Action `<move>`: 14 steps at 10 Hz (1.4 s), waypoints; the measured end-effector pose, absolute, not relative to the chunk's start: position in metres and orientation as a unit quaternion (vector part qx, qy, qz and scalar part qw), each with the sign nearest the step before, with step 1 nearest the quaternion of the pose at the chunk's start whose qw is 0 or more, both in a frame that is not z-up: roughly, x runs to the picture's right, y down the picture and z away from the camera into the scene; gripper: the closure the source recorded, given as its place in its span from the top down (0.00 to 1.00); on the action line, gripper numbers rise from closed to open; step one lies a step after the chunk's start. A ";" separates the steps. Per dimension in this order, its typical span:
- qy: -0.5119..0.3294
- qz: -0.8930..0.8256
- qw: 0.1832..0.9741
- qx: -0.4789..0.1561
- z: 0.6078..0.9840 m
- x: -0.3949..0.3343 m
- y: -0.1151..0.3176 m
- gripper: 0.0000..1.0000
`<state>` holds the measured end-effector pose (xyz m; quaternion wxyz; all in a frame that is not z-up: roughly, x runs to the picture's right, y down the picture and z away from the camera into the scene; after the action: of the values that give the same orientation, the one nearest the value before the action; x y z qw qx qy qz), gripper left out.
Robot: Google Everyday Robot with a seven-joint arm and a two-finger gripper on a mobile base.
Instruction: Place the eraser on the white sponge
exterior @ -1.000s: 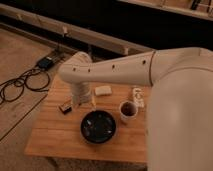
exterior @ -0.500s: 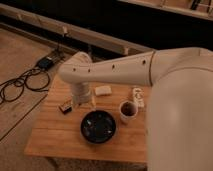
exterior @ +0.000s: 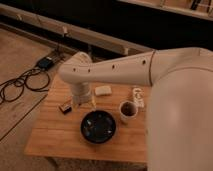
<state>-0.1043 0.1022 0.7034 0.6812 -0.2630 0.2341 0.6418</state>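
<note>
The eraser is a small dark bar with a tan edge, lying on the left part of the wooden table. The white sponge is a pale cream pad at the table's back middle, to the right of the arm's wrist. My gripper hangs below the big white arm, well above the table between the eraser and the black bowl. It is right of the eraser and front-left of the sponge.
A round black bowl sits at the table's middle front. A white mug stands to its right. A longer white lumpy object with dark marks lies behind the mug. Cables and a black box lie on the floor at left.
</note>
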 end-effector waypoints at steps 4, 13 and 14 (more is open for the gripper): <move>0.234 0.642 0.681 -0.263 0.703 -0.104 0.102 0.65; 0.257 0.682 0.647 -0.224 0.766 -0.137 0.070 0.65; 0.263 0.689 0.639 -0.219 0.778 -0.144 0.068 0.65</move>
<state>-0.1442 0.0675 0.7781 0.6390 -0.2195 0.2631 0.6887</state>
